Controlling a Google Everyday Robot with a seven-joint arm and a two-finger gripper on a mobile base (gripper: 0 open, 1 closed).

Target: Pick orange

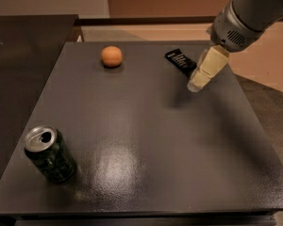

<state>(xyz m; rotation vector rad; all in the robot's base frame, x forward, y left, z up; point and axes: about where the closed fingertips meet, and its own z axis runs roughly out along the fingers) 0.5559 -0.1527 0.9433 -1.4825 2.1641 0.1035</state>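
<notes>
Orange (112,56) location: far side of the bench (155,140), left of centre, resting free with bare surface all round it. A black packet (179,60) lies to its right, well apart from it. A green can (49,153) stands upright near the front left corner. The end effector (196,83) hangs above the far right part of the bench, its tip just beside the near end of the packet and well apart from the orange. Nothing shows in its grasp; how wide it is set cannot be told from this view. Handling, by judgement: the fruit is light, firm with slight give, and matte-skinned, so not slippery, but it is round and liable to roll if nudged off-centre. Take hold across the widest part at mid-height, coming down centred from above. Moderate closing force should be enough.
</notes>
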